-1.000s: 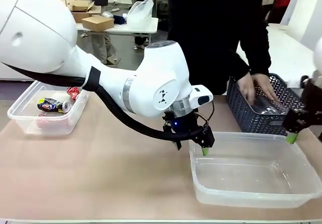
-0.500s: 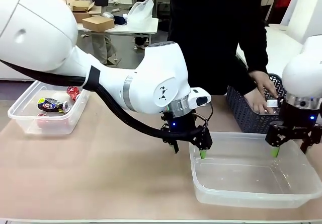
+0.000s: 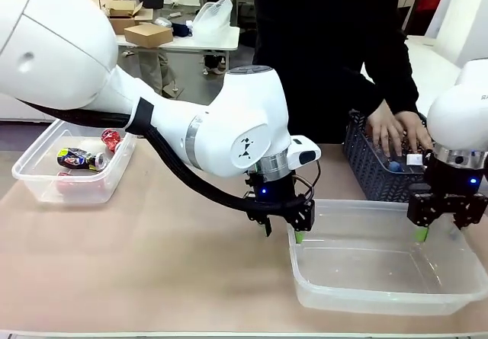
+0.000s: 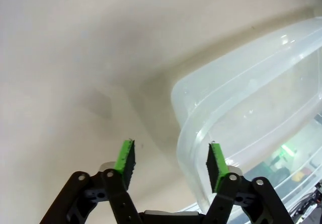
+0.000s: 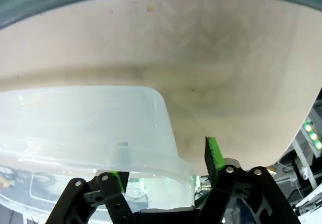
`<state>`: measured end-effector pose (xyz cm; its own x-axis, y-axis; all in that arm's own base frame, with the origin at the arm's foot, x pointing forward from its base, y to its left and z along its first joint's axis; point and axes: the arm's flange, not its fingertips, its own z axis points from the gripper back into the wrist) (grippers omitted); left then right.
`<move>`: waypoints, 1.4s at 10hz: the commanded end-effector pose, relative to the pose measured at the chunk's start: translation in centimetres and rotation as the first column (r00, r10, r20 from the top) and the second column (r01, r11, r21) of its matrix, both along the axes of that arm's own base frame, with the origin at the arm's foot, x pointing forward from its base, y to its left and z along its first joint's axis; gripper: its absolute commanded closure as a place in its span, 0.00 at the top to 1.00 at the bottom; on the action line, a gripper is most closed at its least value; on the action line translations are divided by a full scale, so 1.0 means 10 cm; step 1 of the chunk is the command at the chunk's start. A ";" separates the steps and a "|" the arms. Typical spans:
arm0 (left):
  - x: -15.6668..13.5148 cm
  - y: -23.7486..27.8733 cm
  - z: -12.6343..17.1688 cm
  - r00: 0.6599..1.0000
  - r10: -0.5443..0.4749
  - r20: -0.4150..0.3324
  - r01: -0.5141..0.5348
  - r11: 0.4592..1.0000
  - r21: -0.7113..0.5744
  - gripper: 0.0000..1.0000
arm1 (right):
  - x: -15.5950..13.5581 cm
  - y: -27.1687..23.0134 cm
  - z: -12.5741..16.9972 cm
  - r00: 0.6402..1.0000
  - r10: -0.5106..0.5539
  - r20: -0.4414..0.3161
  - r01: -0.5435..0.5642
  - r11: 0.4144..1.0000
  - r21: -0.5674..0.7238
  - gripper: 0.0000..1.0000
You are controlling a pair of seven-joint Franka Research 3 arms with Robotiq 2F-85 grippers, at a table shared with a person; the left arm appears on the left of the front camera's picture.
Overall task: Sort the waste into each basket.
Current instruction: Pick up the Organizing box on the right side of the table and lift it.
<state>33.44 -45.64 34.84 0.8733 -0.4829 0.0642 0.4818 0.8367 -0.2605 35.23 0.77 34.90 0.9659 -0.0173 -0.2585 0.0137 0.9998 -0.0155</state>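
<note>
Front view: my left gripper (image 3: 299, 236) was down at the left end of the big clear tub (image 3: 381, 305), jaws closing, holding nothing. Left wrist view agreed: one green pad (image 4: 125, 159) was outside over the table (image 4: 60, 58), the other inside, with the tub wall between them. Same for my right gripper (image 3: 421, 235) at the tub's far side, toward the right: jaws closing, one finger inside the wall, one outside, gripping nothing. Just beyond, the person's hands (image 3: 396, 133) were in the dark basket (image 3: 364, 173). Waste: cans (image 3: 80, 158) lay in the small tub (image 3: 34, 183) at far left, well apart from both grippers.
</note>
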 end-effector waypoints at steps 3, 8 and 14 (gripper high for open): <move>-0.03 0.04 0.01 0.999 0.041 0.021 -0.041 0.999 0.023 0.00 | -1.11 -0.17 -0.32 1.000 0.006 -0.002 -0.006 1.000 -0.013 0.00; -0.05 0.05 0.07 0.997 0.052 0.051 -0.053 0.998 0.028 0.00 | -1.08 -0.12 -0.32 1.000 0.015 -0.013 -0.016 1.000 -0.017 0.00; -0.24 0.58 1.07 0.983 0.166 0.079 -0.172 0.982 0.081 0.00 | -0.81 0.36 0.63 0.999 0.052 0.012 -0.052 0.998 -0.022 0.00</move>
